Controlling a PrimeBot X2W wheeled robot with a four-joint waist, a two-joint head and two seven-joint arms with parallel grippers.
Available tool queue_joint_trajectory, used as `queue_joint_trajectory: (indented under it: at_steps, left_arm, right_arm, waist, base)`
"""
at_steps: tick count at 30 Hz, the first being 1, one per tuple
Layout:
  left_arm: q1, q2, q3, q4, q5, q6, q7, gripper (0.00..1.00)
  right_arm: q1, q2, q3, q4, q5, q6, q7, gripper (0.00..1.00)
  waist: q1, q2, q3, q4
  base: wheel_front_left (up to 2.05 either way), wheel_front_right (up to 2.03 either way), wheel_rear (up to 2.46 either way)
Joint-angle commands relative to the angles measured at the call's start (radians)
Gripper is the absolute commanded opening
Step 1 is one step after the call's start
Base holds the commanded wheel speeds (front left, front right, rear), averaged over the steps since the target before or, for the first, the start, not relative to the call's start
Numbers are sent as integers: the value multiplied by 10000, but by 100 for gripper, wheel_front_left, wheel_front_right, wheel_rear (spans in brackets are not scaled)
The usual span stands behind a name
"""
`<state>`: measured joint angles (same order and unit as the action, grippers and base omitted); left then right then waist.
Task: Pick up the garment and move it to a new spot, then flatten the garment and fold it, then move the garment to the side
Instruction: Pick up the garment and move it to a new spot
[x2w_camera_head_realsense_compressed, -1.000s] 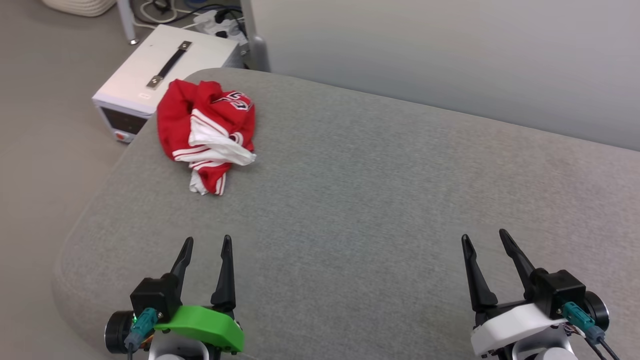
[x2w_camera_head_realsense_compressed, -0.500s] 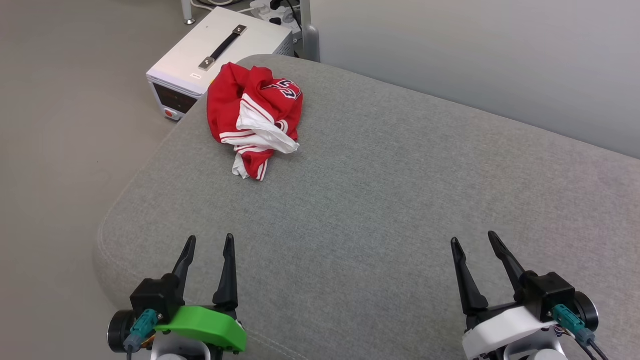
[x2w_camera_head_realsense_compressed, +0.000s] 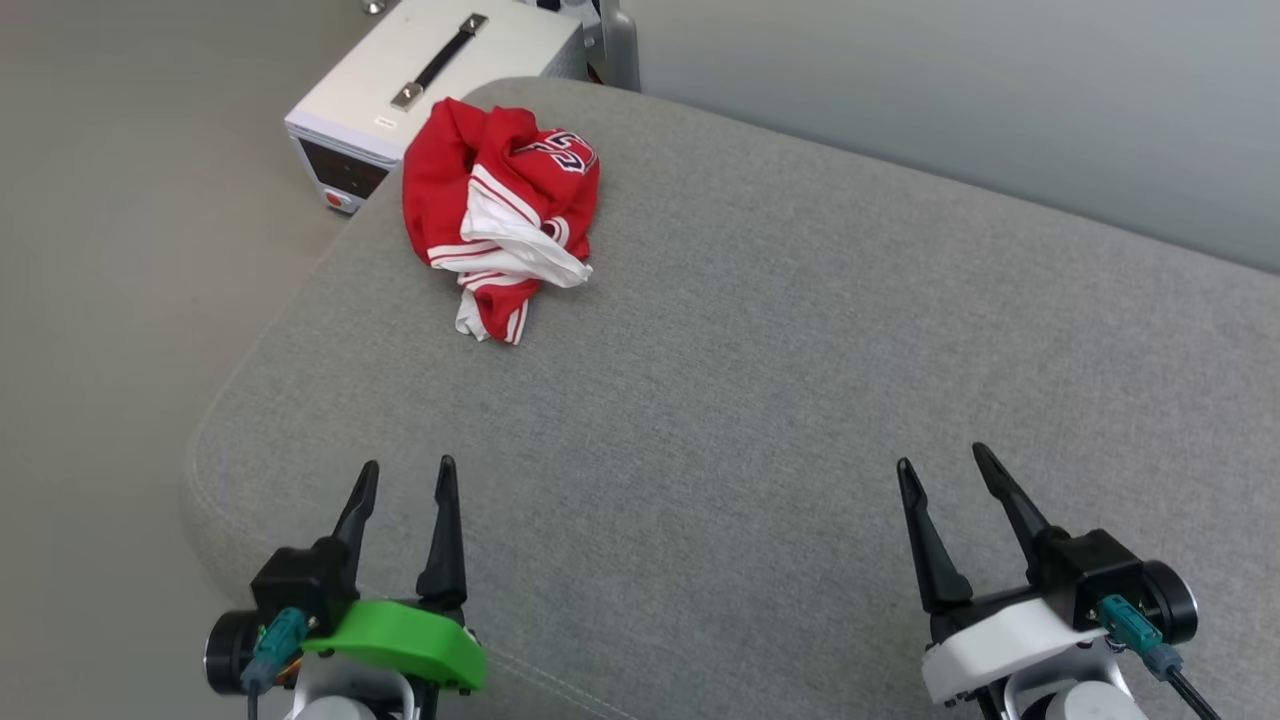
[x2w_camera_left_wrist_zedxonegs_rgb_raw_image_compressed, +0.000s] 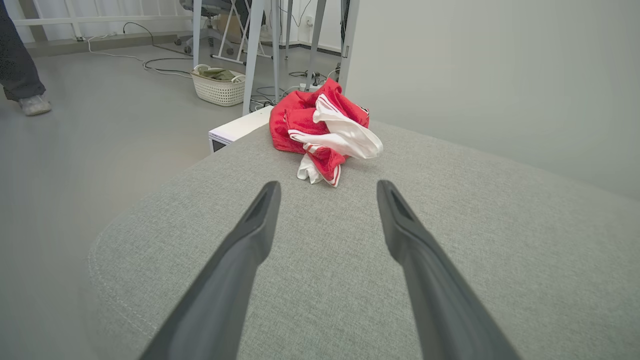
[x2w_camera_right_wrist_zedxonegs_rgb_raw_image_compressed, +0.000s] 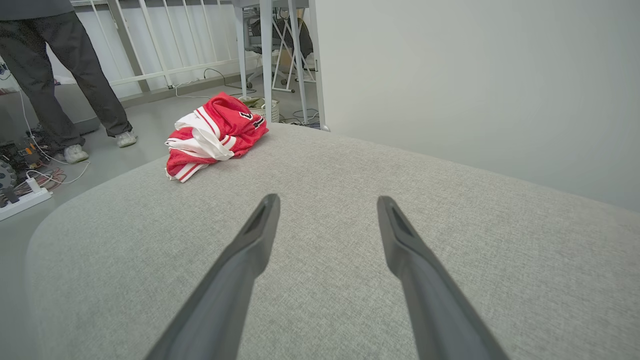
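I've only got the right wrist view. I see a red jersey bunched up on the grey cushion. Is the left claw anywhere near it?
Observer: No. In the head view the left claw is open over the near edge of the cushion, well short of the jersey.
Operator: What's past the cushion on the jersey's side?
Observer: A white box with a black handle stands on the floor right by that corner.
Operator: Which claw is closer to the jersey?
Observer: The left. The right claw, also open, is farther along the near edge.
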<state>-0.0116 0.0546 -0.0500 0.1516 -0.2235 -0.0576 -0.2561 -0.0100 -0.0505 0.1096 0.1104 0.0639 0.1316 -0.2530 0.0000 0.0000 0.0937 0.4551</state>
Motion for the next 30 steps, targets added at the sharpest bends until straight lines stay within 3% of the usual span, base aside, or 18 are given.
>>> queue_joint_trajectory:
  at_steps: [1, 6, 14, 25, 30]
  left_arm:
    - [-375, -42, 11, 210, 203, -65, -57, 100]
    - [-1796, 205, 408, 1472, 56, -196, -16, 100]
    - [-5243, 1573, 710, 3171, -676, -566, 1821, 100]
    - [-8634, 3742, 160, 5170, -2229, -725, 6269, 100]
    - [-9213, 4341, 3, 5624, -3207, -728, 7381, 100]
  right_arm:
    - [-231, -87, 22, -54, -178, -9, -88, 100]
    - [-692, -404, 123, -300, -405, -9, -88, 100]
    - [-1460, -734, 24, -1128, -724, -9, 103, 100]
    - [-1877, -950, 117, -2006, -884, -9, 517, 100]
    - [-1994, -899, 292, -1989, -916, -9, 484, 100]
  waist:
    - [0, 0, 501, -256]
    - [0, 0, 1393, -718]
    - [0, 0, 3080, -1671]
    - [0, 0, 4663, -2778]
    - [0, 0, 5010, -3116]
  base:
    - [0, 0, 0]
    - [0, 0, 0]
    - [0, 0, 0]
    - [0, 0, 0]
    - [0, 0, 0]
